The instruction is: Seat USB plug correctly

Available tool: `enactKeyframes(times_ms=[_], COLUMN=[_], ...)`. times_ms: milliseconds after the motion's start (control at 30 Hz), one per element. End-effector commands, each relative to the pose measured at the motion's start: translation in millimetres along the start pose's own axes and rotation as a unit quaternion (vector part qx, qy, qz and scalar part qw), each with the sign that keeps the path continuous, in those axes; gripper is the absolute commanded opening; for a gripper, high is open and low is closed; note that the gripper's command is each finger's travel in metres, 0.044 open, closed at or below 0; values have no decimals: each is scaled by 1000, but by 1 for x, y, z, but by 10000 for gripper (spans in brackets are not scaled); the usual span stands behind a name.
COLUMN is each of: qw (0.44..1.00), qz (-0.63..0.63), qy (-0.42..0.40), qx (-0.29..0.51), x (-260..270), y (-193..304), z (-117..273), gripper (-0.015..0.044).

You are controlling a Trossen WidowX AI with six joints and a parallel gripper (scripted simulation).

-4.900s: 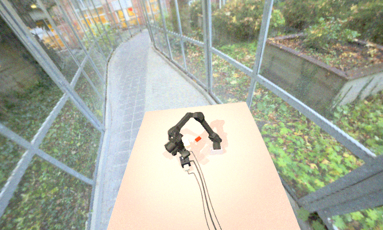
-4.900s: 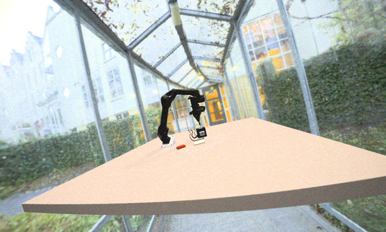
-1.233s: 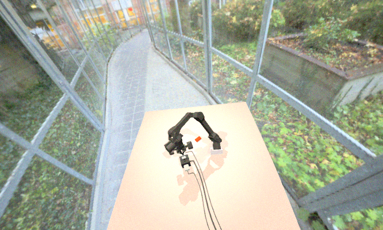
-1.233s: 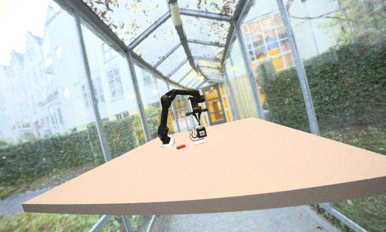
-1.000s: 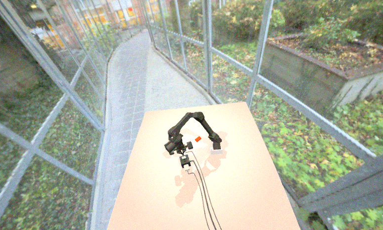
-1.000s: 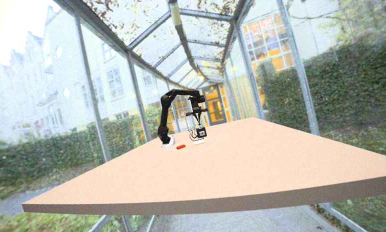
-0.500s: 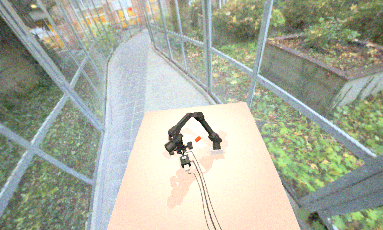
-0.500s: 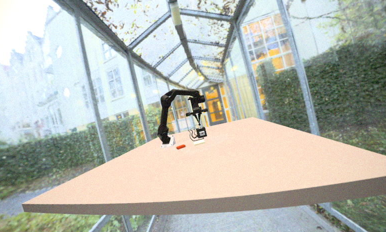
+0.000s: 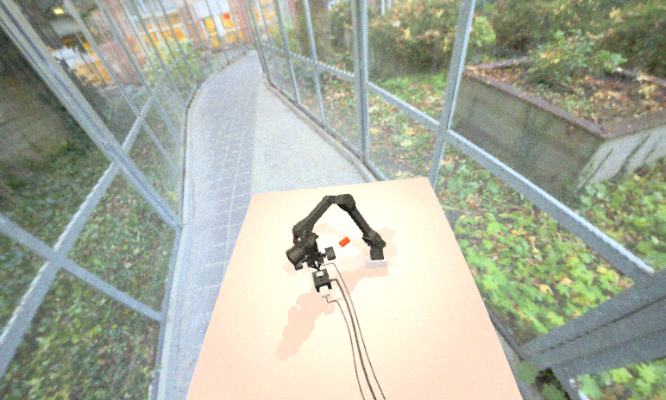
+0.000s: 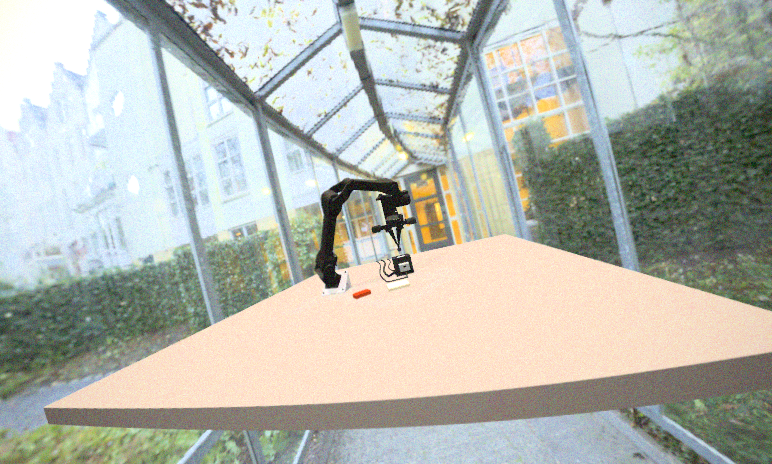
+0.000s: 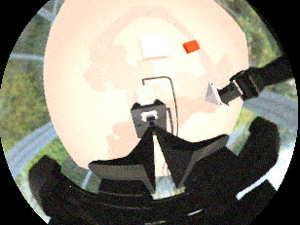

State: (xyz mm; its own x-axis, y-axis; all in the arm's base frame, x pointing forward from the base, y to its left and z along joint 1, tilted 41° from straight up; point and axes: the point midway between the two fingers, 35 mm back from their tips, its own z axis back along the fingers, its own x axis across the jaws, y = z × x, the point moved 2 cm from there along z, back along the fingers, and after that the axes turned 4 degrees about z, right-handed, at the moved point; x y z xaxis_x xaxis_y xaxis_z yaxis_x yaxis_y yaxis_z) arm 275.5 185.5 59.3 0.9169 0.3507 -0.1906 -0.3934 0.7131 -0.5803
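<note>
The peach surface [image 10: 492, 322] carries everything. The black arm [image 10: 331, 230] arches from its white base [image 9: 375, 262] — its pincer [image 10: 398, 246] points straight down over the dark power cube [image 10: 403, 263], fingers pinched almost together on the USB plug [image 11: 149, 117], which sits in the cube's top socket. How deep the plug sits cannot be told. The cube stands near a small white block [image 10: 397, 283]; three thin cables [image 9: 355, 337] trail toward the surface's near edge, seen full length only in the top view. A small orange block [image 10: 361, 293] lies apart, between base and cube. The wrist view shows the narrow fingers converging onto the plug.
</note>
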Motion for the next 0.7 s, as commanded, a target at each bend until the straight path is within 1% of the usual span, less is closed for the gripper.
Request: enactKeyframes(times_ms=[0,667], qw=[1000,1000], qz=[2,2], qy=[0,-1], qx=[3,11], x=[0,0], y=[1,1], z=[-1,-3], gripper=[0,0])
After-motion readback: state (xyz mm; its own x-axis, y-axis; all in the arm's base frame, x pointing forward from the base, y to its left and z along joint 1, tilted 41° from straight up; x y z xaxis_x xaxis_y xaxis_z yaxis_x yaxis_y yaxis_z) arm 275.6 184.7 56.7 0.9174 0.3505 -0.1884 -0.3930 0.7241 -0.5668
